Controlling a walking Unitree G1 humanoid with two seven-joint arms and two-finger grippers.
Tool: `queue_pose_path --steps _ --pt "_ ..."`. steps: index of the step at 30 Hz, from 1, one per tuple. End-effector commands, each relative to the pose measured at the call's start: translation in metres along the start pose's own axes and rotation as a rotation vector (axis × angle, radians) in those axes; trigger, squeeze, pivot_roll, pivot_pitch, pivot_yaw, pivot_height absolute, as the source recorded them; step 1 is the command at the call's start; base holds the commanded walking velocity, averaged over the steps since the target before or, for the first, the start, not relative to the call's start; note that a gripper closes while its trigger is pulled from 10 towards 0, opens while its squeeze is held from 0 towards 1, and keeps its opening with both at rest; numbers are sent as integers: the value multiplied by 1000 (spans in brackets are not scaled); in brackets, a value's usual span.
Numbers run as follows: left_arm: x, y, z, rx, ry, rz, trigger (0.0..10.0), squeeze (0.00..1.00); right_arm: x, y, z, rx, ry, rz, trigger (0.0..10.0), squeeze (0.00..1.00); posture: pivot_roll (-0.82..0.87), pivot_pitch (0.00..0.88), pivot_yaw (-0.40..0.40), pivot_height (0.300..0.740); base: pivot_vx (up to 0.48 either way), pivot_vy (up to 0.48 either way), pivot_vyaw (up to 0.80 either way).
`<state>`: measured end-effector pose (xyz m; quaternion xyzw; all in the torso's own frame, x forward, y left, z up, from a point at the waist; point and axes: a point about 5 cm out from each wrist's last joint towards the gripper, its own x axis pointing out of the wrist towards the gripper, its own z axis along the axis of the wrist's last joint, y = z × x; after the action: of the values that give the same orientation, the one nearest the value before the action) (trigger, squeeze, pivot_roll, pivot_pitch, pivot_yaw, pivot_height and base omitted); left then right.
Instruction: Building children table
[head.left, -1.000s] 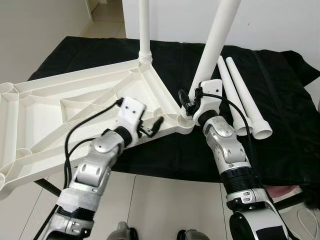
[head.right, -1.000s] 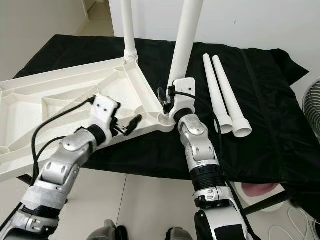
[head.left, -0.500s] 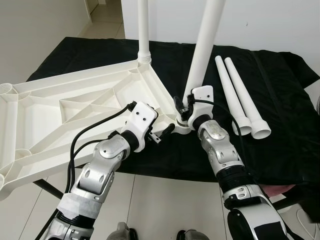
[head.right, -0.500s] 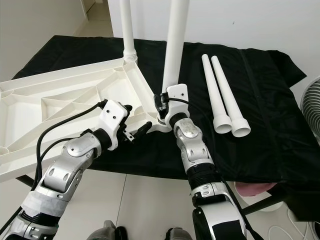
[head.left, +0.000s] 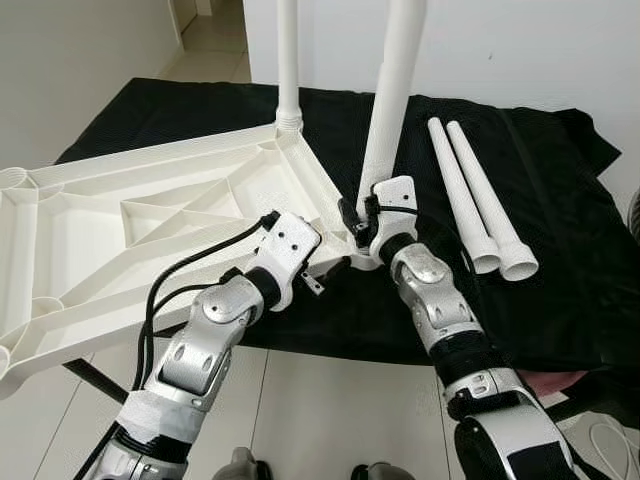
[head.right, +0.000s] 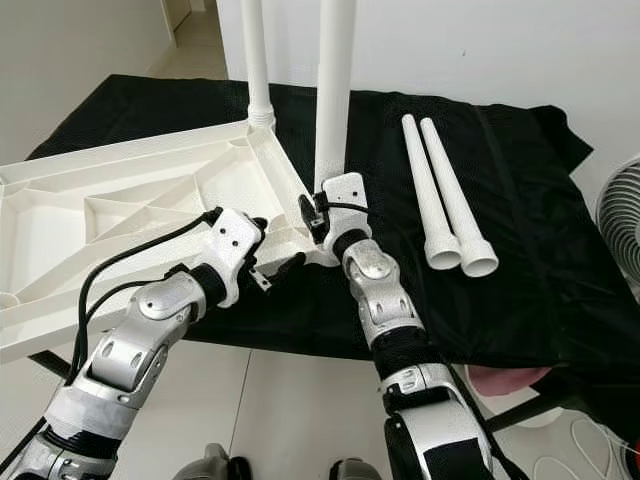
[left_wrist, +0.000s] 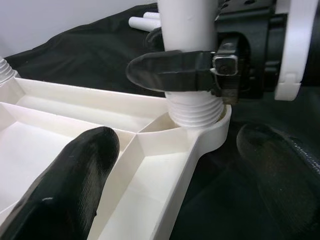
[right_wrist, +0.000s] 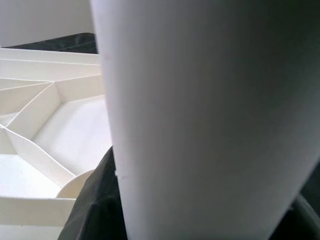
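While you had both arms reaching over the black cloth (head.left: 540, 180), the white tabletop (head.left: 150, 215) lay upside down on it, ribs facing up, its near part hanging past the cloth's front edge. Your right gripper (head.left: 352, 215) was clamped around the base of an upright white leg (head.left: 392, 90), just above the threaded end. In the left wrist view, one black finger (left_wrist: 172, 71) wrapped across the leg's front, and the thread sat in the corner socket (left_wrist: 207, 125) of the tabletop with several turns showing above the rim. The leg (right_wrist: 200, 120) stood very close to the right wrist camera, with the ribbed underside (right_wrist: 55, 115) beyond it.

Your left gripper (head.left: 325, 275) sat at the tabletop's near edge, just beside that same corner. Its jaws were spread, one finger (left_wrist: 65, 185) over the inner side of the frame and the other (left_wrist: 280, 170) outside it above the cloth; you could not tell from these views whether they touched the plastic.

A second leg (head.left: 288, 60) stood upright in the far corner socket. Two loose legs (head.left: 478, 195) lay side by side on the cloth to your right, wide ends toward you, well apart from the tabletop. No writing or brand marks could be read on any part.
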<state>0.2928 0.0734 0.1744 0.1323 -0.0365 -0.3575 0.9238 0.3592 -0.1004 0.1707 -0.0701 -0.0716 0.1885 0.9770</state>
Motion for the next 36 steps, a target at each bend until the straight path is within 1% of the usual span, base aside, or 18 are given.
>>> queue_pose_path --steps 1,4,6,8,9,12,15,21,24,26,28,30,36 --pt "-1 -3 -1 4 11 -6 10000 0 -5 -1 -11 -4 45 3 10000 0 -79 40 19 740 0 0 0" --pt "-1 -3 -1 4 13 -6 10000 0 -8 -3 -13 -19 48 2 10000 0 -81 45 22 740 0 0 0" --pt "0 -3 -1 3 16 -5 10000 0 -10 -9 -18 -17 60 -16 10000 0 -84 49 26 740 0 0 0" --pt "0 -3 -1 1 17 -5 10000 0 -10 -13 -21 10 68 -39 10000 0 -83 55 28 740 0 0 0" --pt "0 -3 -1 1 17 -5 10000 0 -10 -13 -21 10 68 -39 10000 0 -83 55 28 740 0 0 0" --pt "-1 -4 0 -1 19 -10 10000 0 -9 -14 -23 63 71 -52 10000 0 -85 70 36 740 0 0 0" --pt "-1 -5 -1 -2 22 -13 10000 0 -8 -14 -25 77 75 -52 10000 0 -85 70 36 740 0 0 0" --pt "-2 -4 -1 -4 25 -8 10000 0 -6 -1 -23 32 51 36 10000 0 -78 87 38 740 0 0 0" --pt "-3 -3 -1 -5 25 -5 10000 0 -5 1 -23 23 49 47 10000 0 -78 87 38 740 0 0 0" --pt "-3 -3 0 -8 26 2 10000 0 -5 4 -21 -4 38 77 10000 0 -74 93 36 740 0 0 0" --pt "-3 -3 0 -8 26 2 10000 0 -5 4 -21 -4 38 77 10000 0 -74 93 36 740 0 0 0" --pt "-4 -2 0 -10 27 8 10000 0 -5 6 -20 -25 32 99 10000 0 -71 95 34 740 0 0 0" --pt "-5 0 1 -10 30 20 10000 0 -12 6 -23 -64 31 118 10000 0 -69 97 32 740 0 0 0"
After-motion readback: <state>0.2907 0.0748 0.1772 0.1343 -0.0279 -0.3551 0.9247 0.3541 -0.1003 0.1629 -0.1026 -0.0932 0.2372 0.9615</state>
